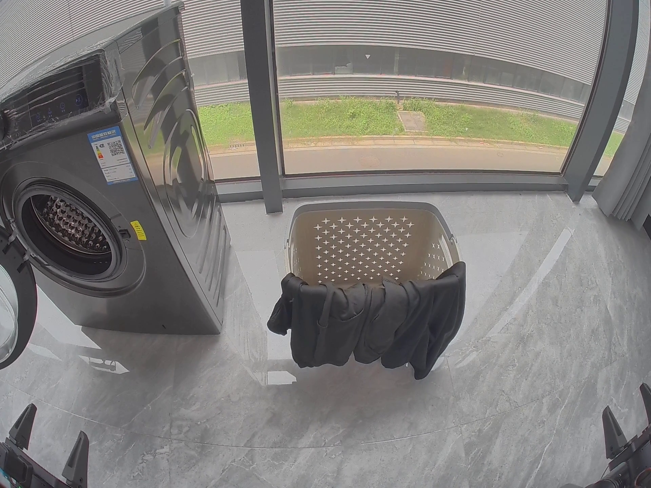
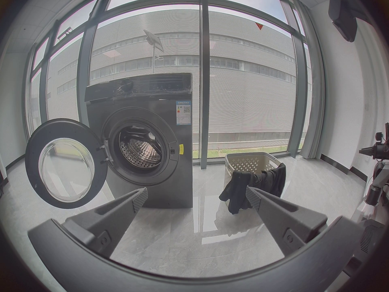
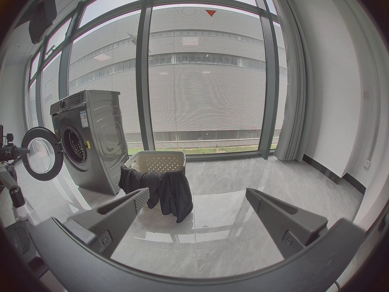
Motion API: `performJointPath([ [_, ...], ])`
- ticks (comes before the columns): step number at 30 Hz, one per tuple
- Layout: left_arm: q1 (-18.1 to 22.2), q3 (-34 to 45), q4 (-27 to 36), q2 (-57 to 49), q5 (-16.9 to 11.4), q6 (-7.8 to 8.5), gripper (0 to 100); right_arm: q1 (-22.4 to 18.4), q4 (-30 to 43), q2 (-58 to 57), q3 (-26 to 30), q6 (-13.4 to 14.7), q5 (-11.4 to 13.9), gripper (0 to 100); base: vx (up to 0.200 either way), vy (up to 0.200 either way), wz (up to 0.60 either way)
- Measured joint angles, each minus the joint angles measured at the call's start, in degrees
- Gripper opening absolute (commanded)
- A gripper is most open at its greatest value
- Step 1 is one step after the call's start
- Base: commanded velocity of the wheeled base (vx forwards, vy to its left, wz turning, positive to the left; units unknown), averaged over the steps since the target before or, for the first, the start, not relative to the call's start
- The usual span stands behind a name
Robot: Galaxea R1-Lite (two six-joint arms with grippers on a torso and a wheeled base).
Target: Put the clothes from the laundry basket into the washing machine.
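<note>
A beige laundry basket (image 1: 369, 238) stands on the floor by the window, with black clothes (image 1: 373, 320) draped over its near rim. To its left is the grey washing machine (image 1: 102, 191), its round door (image 1: 13, 306) swung open and the drum (image 1: 71, 228) bare. My left gripper (image 1: 51, 442) is open low at the near left, far from the basket. At the near right my right gripper (image 1: 630, 418) is open too. The wrist views show the basket (image 2: 249, 163) (image 3: 156, 162), the clothes (image 2: 253, 185) (image 3: 162, 189) and each open gripper (image 2: 196, 193) (image 3: 196, 195) holding nothing.
Glossy grey marble floor (image 1: 339, 415) spreads between me and the basket. Floor-to-ceiling windows with a grey pillar (image 1: 261, 89) stand behind the basket. A curtain (image 1: 627, 171) hangs at the far right.
</note>
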Motion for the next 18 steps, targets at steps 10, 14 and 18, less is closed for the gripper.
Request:
performJointPath([
  [10,0.02,0.00,0.00,0.00,0.28,0.26,100,0.06,0.01,0.02,0.00,0.05,0.02,100,0.000,-0.180,0.00],
  [14,0.00,0.00,0.00,0.00,0.24,0.21,100,0.06,-0.02,0.05,0.00,0.24,0.04,100,0.000,0.000,0.00],
  [18,0.05,0.00,0.00,0.00,0.15,0.10,100,0.06,-0.07,0.05,0.00,0.27,0.11,100,0.000,0.000,0.00],
])
